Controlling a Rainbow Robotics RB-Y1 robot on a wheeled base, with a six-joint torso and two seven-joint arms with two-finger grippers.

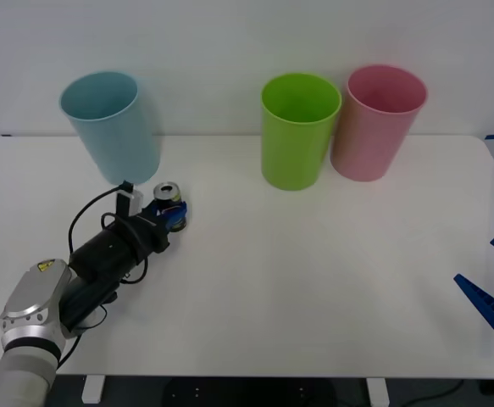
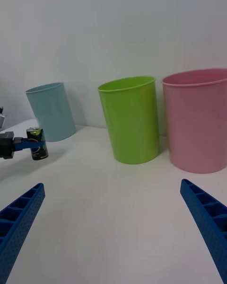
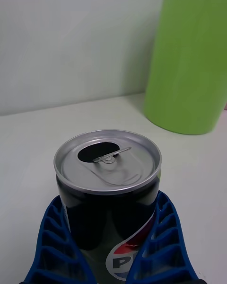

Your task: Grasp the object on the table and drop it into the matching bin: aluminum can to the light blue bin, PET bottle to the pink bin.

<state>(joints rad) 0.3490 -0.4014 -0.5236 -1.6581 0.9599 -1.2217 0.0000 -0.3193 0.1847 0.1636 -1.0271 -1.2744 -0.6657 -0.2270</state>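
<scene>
The left gripper [image 1: 172,215] is clamped around the upright can [image 3: 108,189] above the white surface [image 1: 314,280], just beside the light blue bin [image 1: 111,123], already lifting it, while the right gripper [image 2: 113,217] waits spread apart.

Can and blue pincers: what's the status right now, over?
Left pincer shut on the can, upright beside the light blue bin. Right pincer open, idle at the table's right edge. Nothing between can and bin.
</scene>
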